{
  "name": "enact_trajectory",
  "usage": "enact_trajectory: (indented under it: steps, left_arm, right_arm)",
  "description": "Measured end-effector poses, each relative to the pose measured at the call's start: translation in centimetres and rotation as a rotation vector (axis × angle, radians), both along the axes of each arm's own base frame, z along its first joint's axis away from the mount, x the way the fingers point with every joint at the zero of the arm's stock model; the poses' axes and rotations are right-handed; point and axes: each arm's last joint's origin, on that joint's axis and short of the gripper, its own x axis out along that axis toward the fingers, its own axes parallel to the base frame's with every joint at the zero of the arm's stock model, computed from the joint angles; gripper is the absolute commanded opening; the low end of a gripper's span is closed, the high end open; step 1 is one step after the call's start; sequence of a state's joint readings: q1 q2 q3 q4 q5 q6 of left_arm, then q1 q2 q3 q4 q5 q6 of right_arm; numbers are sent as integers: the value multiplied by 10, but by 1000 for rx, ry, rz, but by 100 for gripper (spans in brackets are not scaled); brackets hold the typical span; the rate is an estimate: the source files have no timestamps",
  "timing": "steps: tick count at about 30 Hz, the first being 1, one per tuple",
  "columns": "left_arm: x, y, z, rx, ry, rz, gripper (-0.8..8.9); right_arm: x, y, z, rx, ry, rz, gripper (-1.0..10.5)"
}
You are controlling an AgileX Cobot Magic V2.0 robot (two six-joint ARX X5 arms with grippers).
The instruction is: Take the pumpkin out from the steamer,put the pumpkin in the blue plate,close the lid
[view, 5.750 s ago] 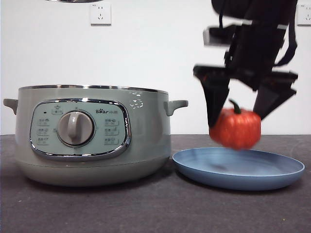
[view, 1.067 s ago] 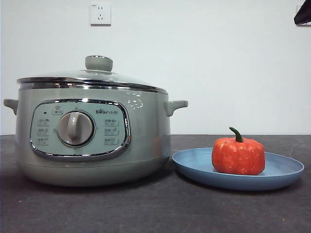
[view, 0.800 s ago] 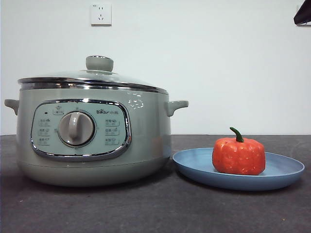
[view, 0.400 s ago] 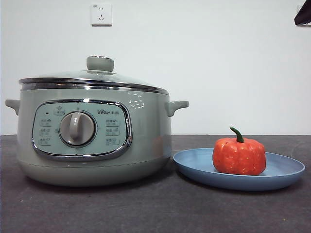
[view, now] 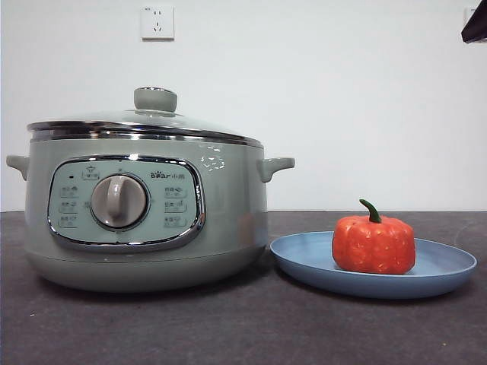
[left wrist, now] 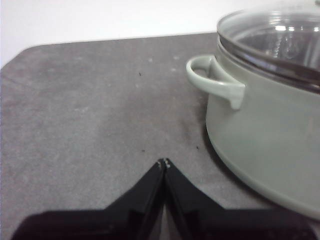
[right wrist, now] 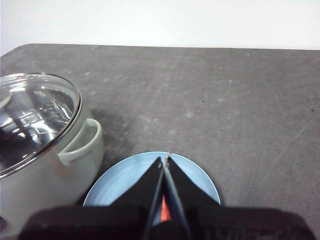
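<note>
The orange-red pumpkin (view: pixel 374 244) with a green stem sits on the blue plate (view: pixel 449 268) at the right. The sage-green steamer (view: pixel 228 220) stands at the left with its glass lid (view: pixel 144 119) closed on top. My left gripper (left wrist: pixel 163 163) is shut and empty, beside the steamer's side handle (left wrist: pixel 217 86). My right gripper (right wrist: pixel 164 160) is shut and empty, high above the blue plate (right wrist: pixel 120 180); a sliver of the pumpkin (right wrist: pixel 165 216) shows between its jaws. In the front view only a black arm tip (view: pixel 475 24) shows at the top right corner.
The dark grey table (view: pixel 243 327) carries the steamer and plate side by side, almost touching. A white wall with a socket (view: pixel 157 21) stands behind.
Since the oldest frame, the pumpkin was let go onto the plate, the arm withdrew upward, and the lid was set on the steamer. Over the last second nothing on the table has moved.
</note>
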State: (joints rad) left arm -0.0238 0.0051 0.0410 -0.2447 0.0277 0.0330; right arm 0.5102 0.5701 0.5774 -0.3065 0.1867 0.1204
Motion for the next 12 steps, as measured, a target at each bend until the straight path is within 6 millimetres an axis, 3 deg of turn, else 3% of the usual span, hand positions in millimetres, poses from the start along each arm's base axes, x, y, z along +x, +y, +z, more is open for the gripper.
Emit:
enact_trajectory:
  steps: [12]
  left_arm:
    - [0, 0, 0, -8, 0, 1, -3]
  right_arm:
    - [0, 0, 0, 0, 0, 0, -17]
